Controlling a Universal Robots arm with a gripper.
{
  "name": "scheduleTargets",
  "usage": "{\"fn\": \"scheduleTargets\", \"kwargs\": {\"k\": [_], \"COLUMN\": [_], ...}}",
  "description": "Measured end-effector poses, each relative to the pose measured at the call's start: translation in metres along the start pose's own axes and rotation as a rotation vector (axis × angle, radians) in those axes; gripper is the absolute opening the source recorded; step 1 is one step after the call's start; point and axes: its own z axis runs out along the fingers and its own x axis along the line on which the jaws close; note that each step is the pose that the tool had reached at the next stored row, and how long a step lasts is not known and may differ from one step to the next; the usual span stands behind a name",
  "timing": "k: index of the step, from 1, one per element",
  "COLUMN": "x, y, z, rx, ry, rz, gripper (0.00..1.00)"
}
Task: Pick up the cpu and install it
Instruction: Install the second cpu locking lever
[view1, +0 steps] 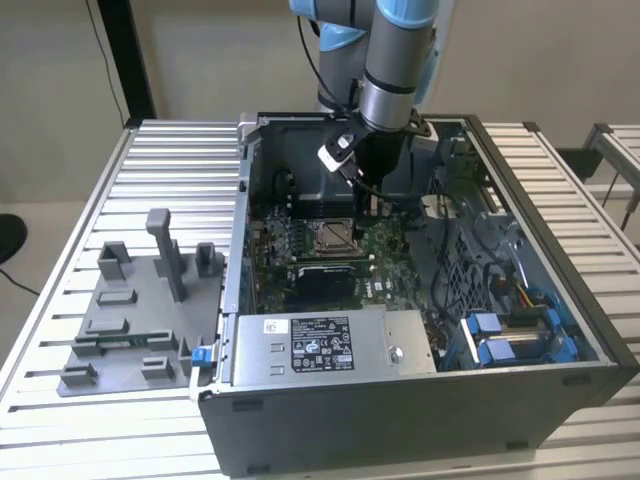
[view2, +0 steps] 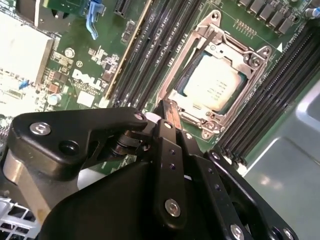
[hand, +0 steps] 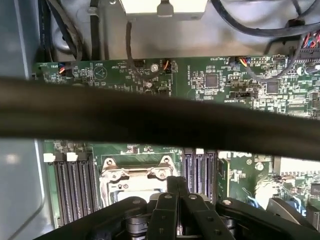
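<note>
Silver cpu (view2: 216, 90) sits flat in its socket (view2: 212, 42). My pincer (view2: 167, 112) is pressed together, holding nothing, just beside the socket. I should lift off straight and slow.

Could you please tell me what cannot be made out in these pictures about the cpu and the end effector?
- Whether the cpu is fully seated in its socket: the second wrist view shows it inside the frame, but not its contacts.
- The cpu's near part in the first wrist view: the end effector covers it.
- The motherboard middle strip in the first wrist view: a dark blurred cable crosses it.
- The end effector fingertips in the exterior view: too small.
</note>
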Motion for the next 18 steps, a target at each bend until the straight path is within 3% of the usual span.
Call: {"fn": "scheduleTargets", "kwargs": {"k": [3,11,18], "x": [-0.0006,-0.0061,-0.0063], "y": [-0.0044,-0.0047,-0.0093], "z": [0.0007,0.0014,0.0022], "rx": [0.0,-0.0002,-0.0002], "ry": [-0.0001,-0.0001,-0.0003], "rz": [0.0,-0.003,-0.003], "gripper": [0.0,0.0,0.0]}}
